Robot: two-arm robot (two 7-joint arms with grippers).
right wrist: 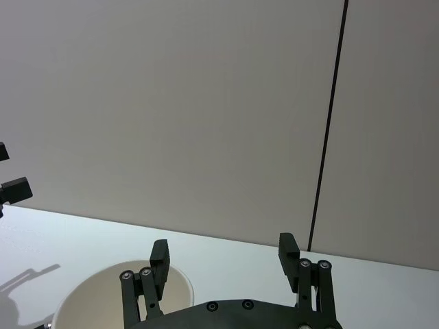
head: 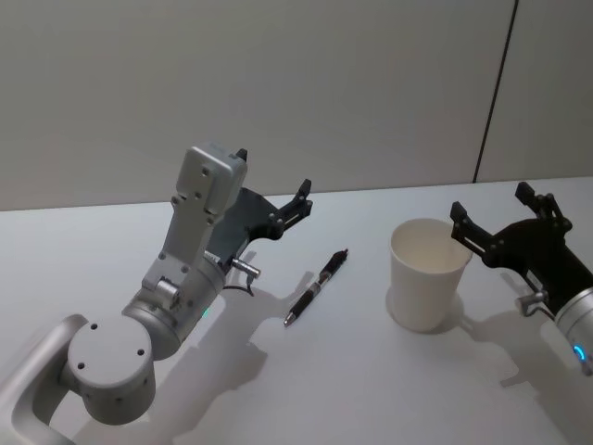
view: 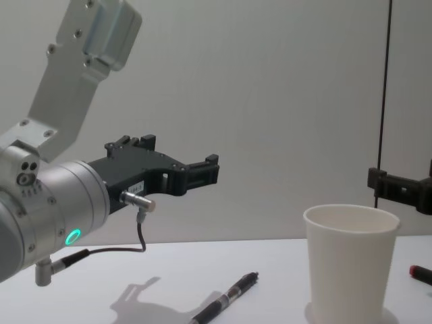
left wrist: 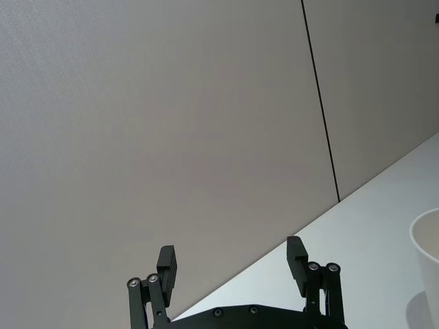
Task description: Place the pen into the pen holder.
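A black pen (head: 315, 289) with a silver grip lies flat on the white table (head: 352, 389), in the middle between the two arms; the chest view shows the pen (view: 226, 301) low in front. The pen holder, a white paper cup (head: 426, 283), stands upright to its right, also seen as the cup (view: 347, 263) from the side. My left gripper (head: 275, 174) hangs open and empty in the air, above and left of the pen. Just right of the cup's rim hovers my right gripper (head: 491, 204), likewise open and empty. The cup's rim (right wrist: 103, 282) lies below the right gripper (right wrist: 223, 251).
A grey wall with a dark vertical seam (head: 496, 93) rises behind the table. A small red and black object (view: 420, 273) shows at the chest view's right edge. The cup's edge (left wrist: 426, 240) shows beside the left gripper (left wrist: 232, 259).
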